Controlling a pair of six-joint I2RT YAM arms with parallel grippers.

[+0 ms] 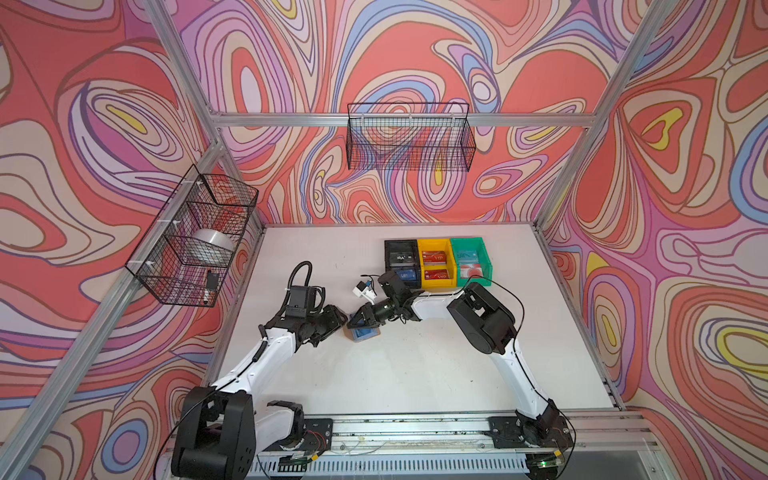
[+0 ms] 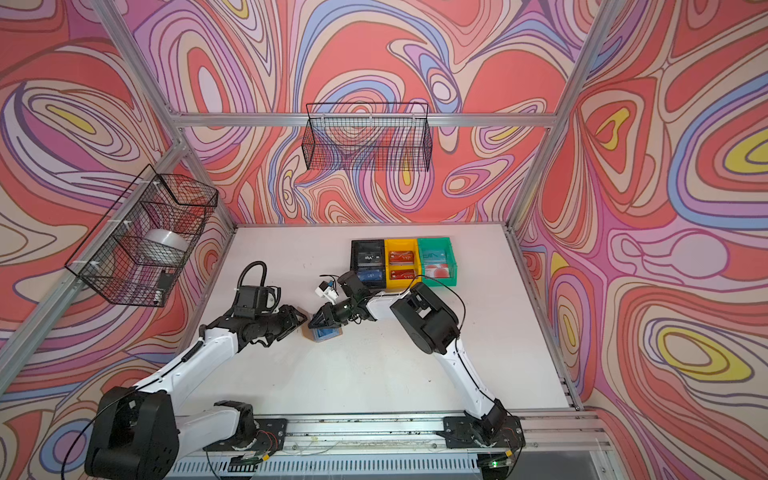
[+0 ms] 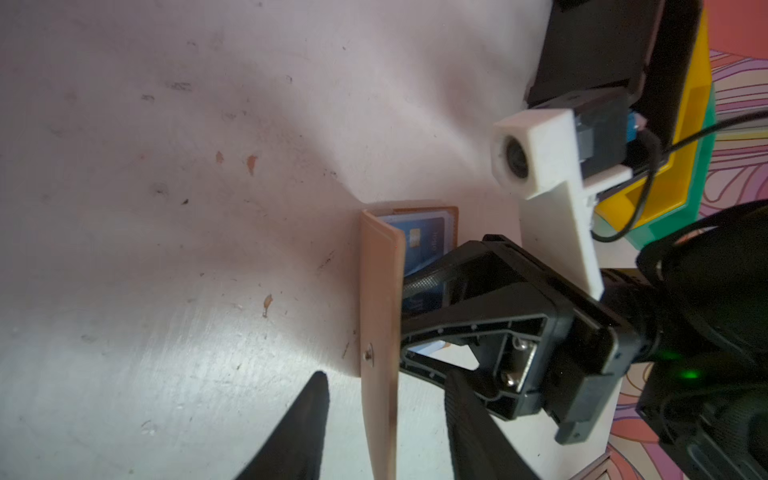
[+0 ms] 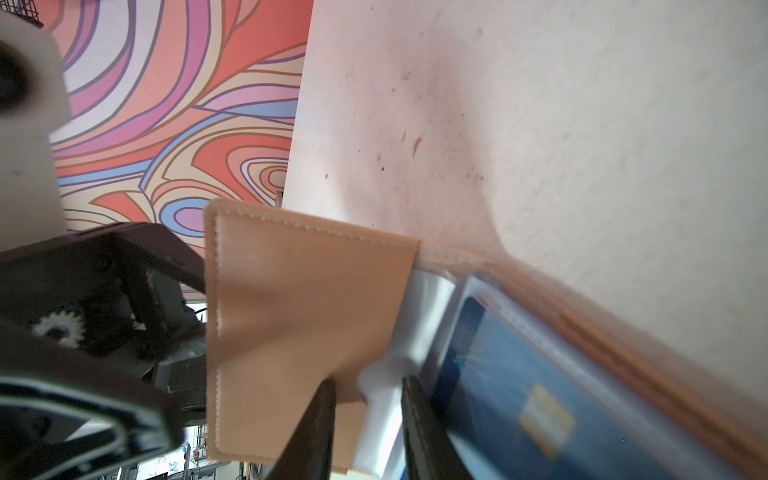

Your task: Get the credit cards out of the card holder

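Straddling the card holder (image 3: 380, 291), a black bin (image 1: 401, 242) at its 1 o'clock, the left gripper (image 3: 386, 374) is spread. In its wrist view alone, the right gripper (image 4: 370, 380) is shown pinching a sleeve (image 4: 419, 316).

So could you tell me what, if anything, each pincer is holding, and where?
The right pincer appears to pinch the card holder by the edge of an inner clear sleeve. The left pincer only straddles its raised cover, gripping nothing.

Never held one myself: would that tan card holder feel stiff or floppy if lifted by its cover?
Probably stiff: on the card holder, the raised cover stands straight and flat. Its clear sleeves look limp, maybe slippery. Being thin, it is likely light.
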